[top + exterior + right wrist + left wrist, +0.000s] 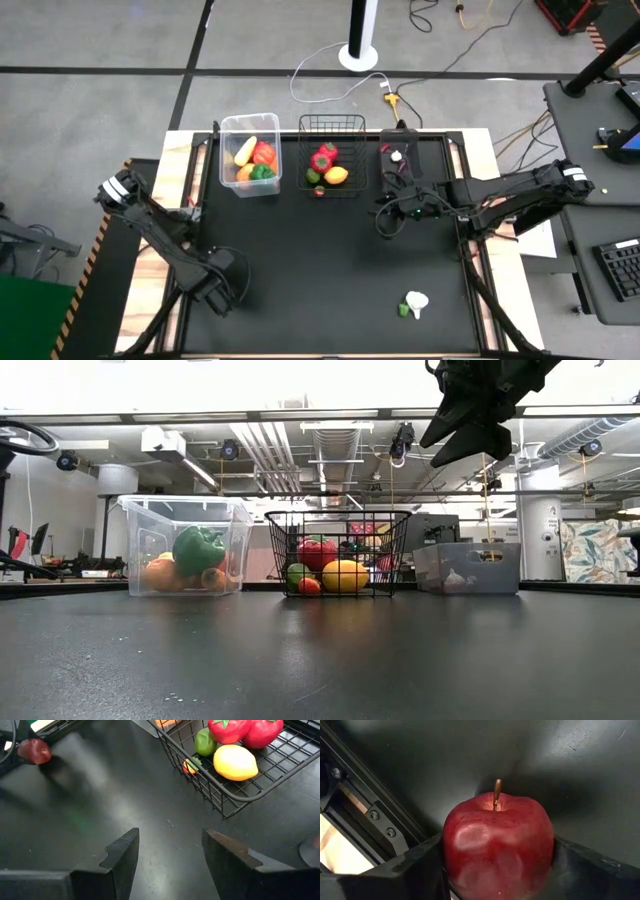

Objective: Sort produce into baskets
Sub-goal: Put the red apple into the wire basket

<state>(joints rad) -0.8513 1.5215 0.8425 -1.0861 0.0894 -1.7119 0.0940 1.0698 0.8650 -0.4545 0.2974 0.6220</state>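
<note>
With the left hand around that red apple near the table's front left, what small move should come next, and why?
Probably lift it straight up. In the left wrist view the red apple sits between the left hand's fingers, apparently gripped, low over the table. The wire basket and clear tub stand at the far edge.

no writing can be read anywhere from here: no label on the clear plastic tub (183, 546), none on the black wire-mesh basket (338, 554), none on the smoky bin (468, 568), and nothing printed on the toy produce or the black table (330, 260).
</note>
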